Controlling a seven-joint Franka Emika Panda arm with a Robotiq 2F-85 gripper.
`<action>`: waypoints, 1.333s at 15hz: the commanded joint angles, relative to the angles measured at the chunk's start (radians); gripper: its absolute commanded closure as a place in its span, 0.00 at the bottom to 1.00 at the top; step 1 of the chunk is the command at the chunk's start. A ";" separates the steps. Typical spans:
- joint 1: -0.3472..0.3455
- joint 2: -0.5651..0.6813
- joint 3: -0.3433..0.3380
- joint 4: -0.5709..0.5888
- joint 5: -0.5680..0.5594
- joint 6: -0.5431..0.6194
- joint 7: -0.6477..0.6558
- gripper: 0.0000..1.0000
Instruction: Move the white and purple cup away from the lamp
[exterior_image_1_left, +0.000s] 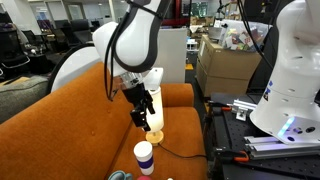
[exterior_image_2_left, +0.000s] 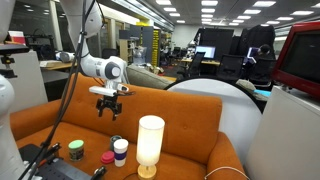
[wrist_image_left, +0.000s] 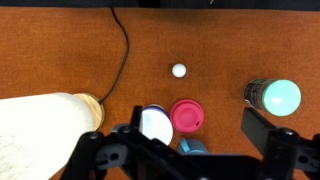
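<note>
Upholstery in orange served as your counter (wrist_image_left: 60, 50) (it looked like a sofa seat with a padded back behind it), and everything stood on it. Your claw (exterior_image_2_left: 108, 111) hung in the air above the objects, pointing down, with its fingers (wrist_image_left: 88, 150) spread wide and nothing between them; it touched none of the things below.

You had the white and purple cup (exterior_image_2_left: 120, 150) upright on the counter, just beside the lamp (exterior_image_2_left: 150, 143), which glowed cream and rose to about twice the cup's height. In the wrist view the cup's white top sat close to the lamp's light wooden base (wrist_image_left: 90, 108), with only a narrow strip of orange between them. The thin dark cord (wrist_image_left: 125, 40) ran from that base across the fabric and out of the top of the wrist view.

On the cup's other side you had a pink lid (wrist_image_left: 186, 115) so close that I couldn't tell whether the two touched. A jar with a pale green cap (wrist_image_left: 278, 97) stood farther out on that same side, apart from the pink lid. A small white ball (wrist_image_left: 179, 70) lay alone on the bare fabric beyond the pink lid. Something blue (wrist_image_left: 193, 147) showed just below the pink lid, too hidden by the claw to name.

In the wrist view the cup and the pink lid both fell between the spread fingers, the lamp outside them.
</note>
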 joint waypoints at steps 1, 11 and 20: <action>0.020 0.015 -0.020 0.008 0.017 0.027 -0.018 0.00; -0.015 0.287 0.000 0.178 0.040 0.047 -0.200 0.00; 0.004 0.297 -0.010 0.164 0.036 0.087 -0.175 0.00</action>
